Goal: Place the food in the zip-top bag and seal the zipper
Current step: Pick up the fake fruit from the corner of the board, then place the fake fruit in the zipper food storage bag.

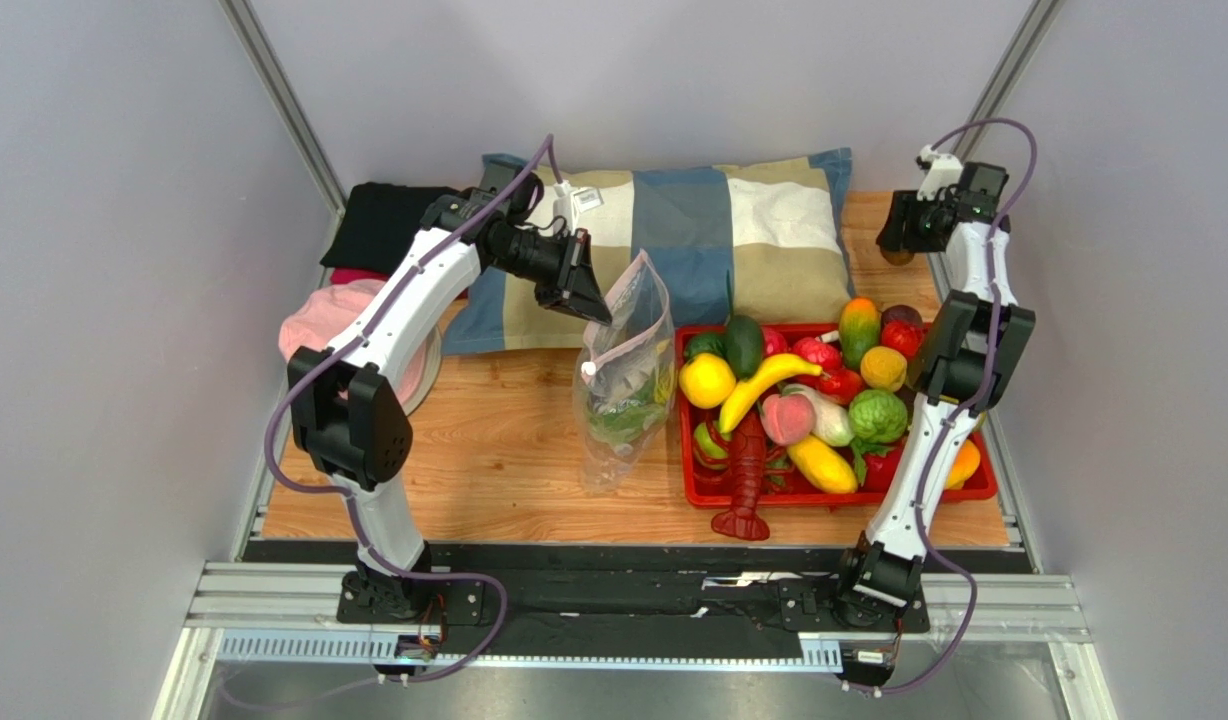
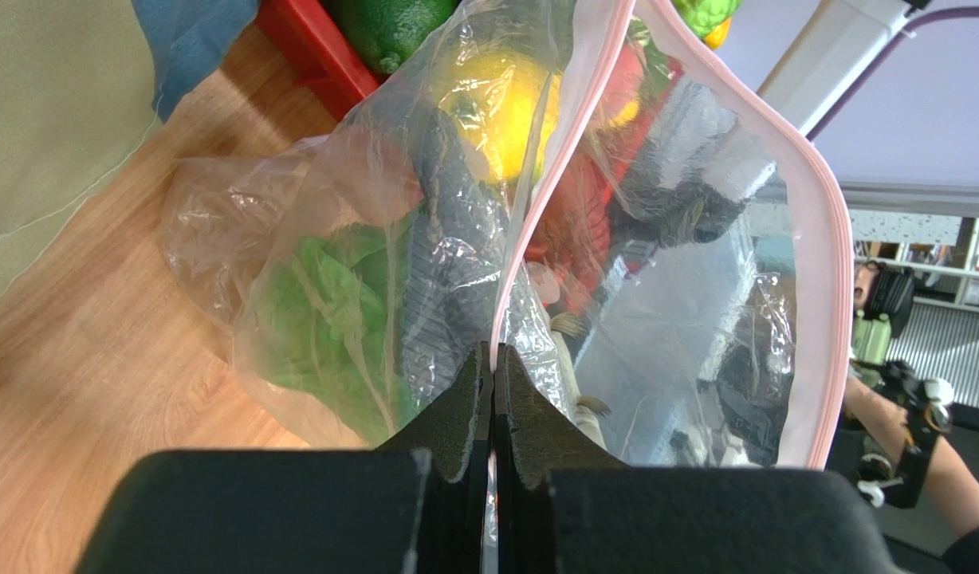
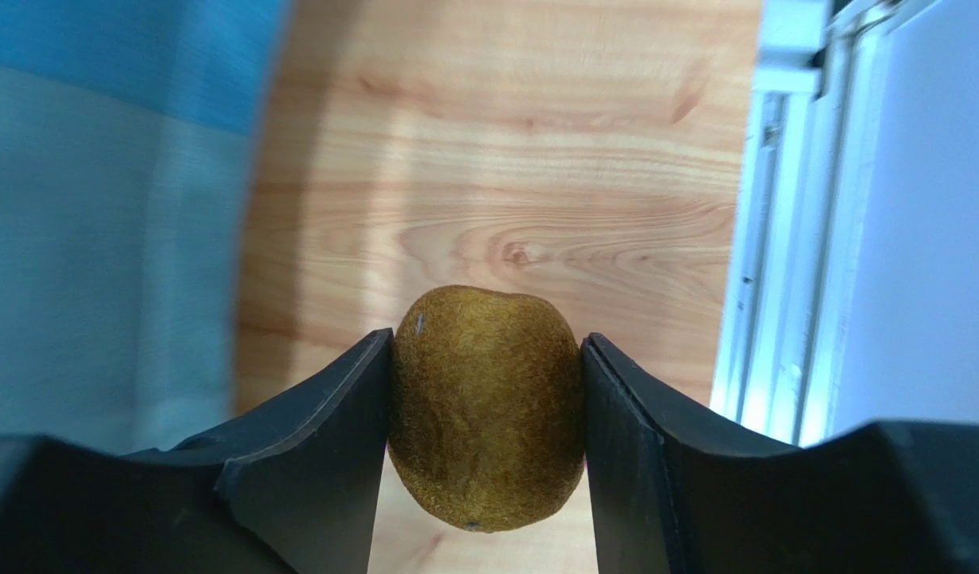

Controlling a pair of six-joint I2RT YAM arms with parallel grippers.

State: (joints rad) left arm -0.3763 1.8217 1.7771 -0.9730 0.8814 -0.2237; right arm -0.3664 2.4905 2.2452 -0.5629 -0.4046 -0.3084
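Note:
The clear zip-top bag (image 1: 629, 375) stands on the table left of the red tray, with its mouth open. My left gripper (image 1: 587, 294) is shut on its pink zipper rim (image 2: 497, 347) and holds it up. Inside the bag I see the green lettuce (image 2: 327, 323) and the grey fish (image 2: 452, 263). My right gripper (image 1: 894, 240) is at the far right corner, shut on a small brown round fruit (image 3: 487, 404) held above the wood. A dark green avocado (image 1: 743, 344) lies in the tray.
The red tray (image 1: 692, 483) holds many toy foods, among them a lemon (image 1: 706, 381), a banana (image 1: 766, 383) and a red lobster (image 1: 746, 477). A checked pillow (image 1: 725, 225) lies at the back. Pink and black cloths (image 1: 327, 323) lie at far left.

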